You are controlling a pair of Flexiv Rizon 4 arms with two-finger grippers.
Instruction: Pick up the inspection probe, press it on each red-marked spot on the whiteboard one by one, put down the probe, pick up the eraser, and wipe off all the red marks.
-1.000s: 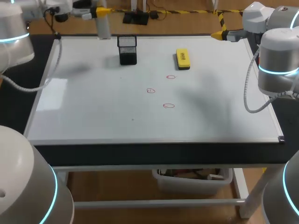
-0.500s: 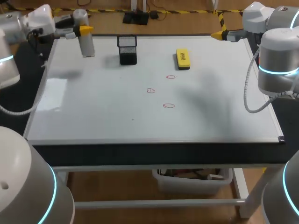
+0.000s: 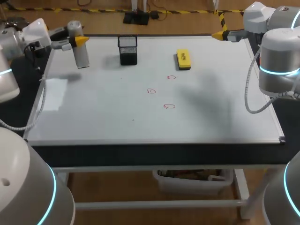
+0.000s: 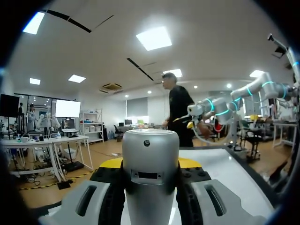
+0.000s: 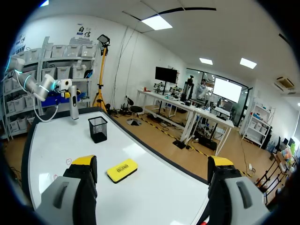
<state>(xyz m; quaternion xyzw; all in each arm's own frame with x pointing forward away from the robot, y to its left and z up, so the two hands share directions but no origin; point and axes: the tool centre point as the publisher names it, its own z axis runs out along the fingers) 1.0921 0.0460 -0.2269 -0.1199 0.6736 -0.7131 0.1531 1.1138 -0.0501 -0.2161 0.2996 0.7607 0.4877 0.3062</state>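
Silver inspection probe (image 3: pixel 81 56) hangs near upright, tip down, clamped in left fingers (image 3: pixel 80 41) over whiteboard (image 3: pixel 140 126); right fingers (image 5: pixel 85 162) apart

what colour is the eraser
The eraser is yellow, clearest in the head view.

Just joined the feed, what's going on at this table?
The left gripper is shut on the silver cylindrical probe, upright near the whiteboard's far left corner. Three red marks sit mid-board; the yellow block eraser and black mesh cup lie beyond them. The right gripper hangs open and empty at the far right corner.
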